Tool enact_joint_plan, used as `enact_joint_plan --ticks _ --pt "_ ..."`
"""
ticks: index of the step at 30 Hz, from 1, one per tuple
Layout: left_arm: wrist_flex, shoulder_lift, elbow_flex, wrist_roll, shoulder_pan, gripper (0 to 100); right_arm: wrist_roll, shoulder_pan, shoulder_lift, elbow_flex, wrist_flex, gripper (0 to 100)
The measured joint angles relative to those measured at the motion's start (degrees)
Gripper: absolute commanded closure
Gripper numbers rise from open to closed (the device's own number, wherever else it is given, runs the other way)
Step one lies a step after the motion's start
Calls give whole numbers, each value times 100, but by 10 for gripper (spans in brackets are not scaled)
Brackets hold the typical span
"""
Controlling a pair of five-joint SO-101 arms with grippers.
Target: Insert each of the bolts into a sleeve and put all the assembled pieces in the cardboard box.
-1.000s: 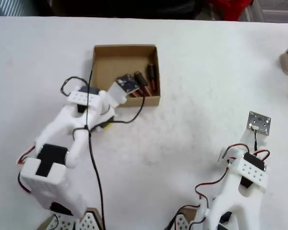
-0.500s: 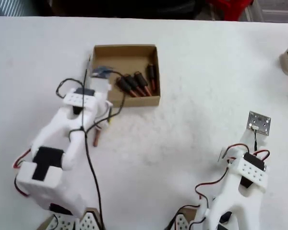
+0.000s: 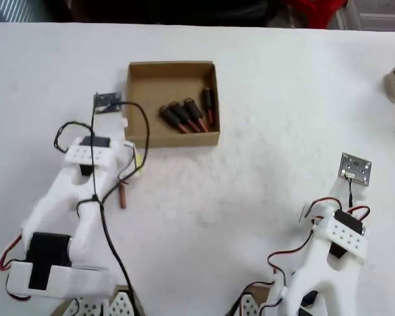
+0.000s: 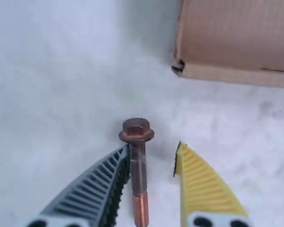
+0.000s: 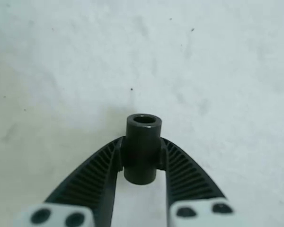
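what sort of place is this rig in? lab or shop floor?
Likely a robotics lab bench: left arm and right arm with exposed wiring on a plain white table, a cardboard box of assembled pieces, right gripper shut on a sleeve.

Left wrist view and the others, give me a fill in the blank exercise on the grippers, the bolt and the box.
1. The left gripper is ___ around the copper-coloured bolt.
2. The right gripper is shut on a black ___.
3. The assembled pieces lie inside the ___.
Missing words: open; sleeve; cardboard box.
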Motion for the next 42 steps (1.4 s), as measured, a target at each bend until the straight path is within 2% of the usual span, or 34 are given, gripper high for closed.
enact_joint_plan --ticks 9,13,19,22,26,31,34,40,42 --pt "0 484 26 -79 9 819 0 0 0 0 0 979" --pt "220 870 -396 -79 -9 825 0 0 0 0 0 979" --pt "299 1020 -545 -79 9 979 0 0 0 0 0 979" --pt "273 1029 -563 -149 26 980 0 0 0 0 0 979" --pt "246 1029 -571 -642 26 980 0 0 0 0 0 979" --pt "246 1029 -571 -747 -18 980 0 -9 0 0 0 979" --pt "149 1037 -642 -756 -220 980 0 -255 0 35 0 979" --pt "-149 1143 -888 -765 -1204 980 0 -1037 -343 53 0 979" --pt "-185 1152 -888 -765 -1284 980 0 -1363 -492 53 0 979"
